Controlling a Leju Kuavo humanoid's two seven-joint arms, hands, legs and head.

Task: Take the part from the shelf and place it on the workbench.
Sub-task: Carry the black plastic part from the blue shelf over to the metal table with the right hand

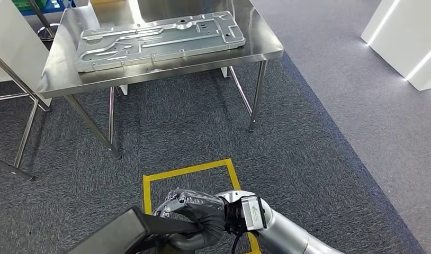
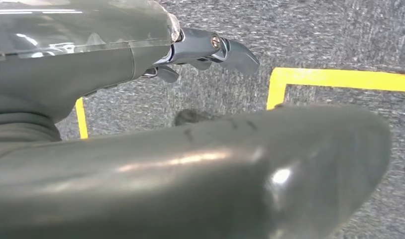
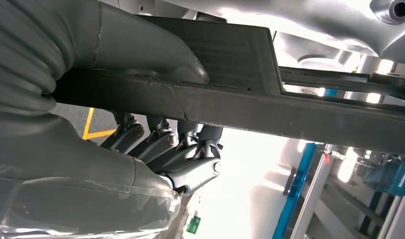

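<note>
The robot carries the dark part toward the bench.

The right hand [image 1: 195,214] has its fingers [image 3: 190,149] wrapped around the dark part [image 1: 126,233], low and close to the robot's body. The left hand [image 2: 81,59] is beside the part; its fingers [image 2: 225,50] look apart, but I cannot tell if it holds on. The bench [image 1: 266,50] is straight ahead, well apart, with a big silver plate [image 1: 158,39] on it. The part's long side points left. Most of the part is cut off.
</note>
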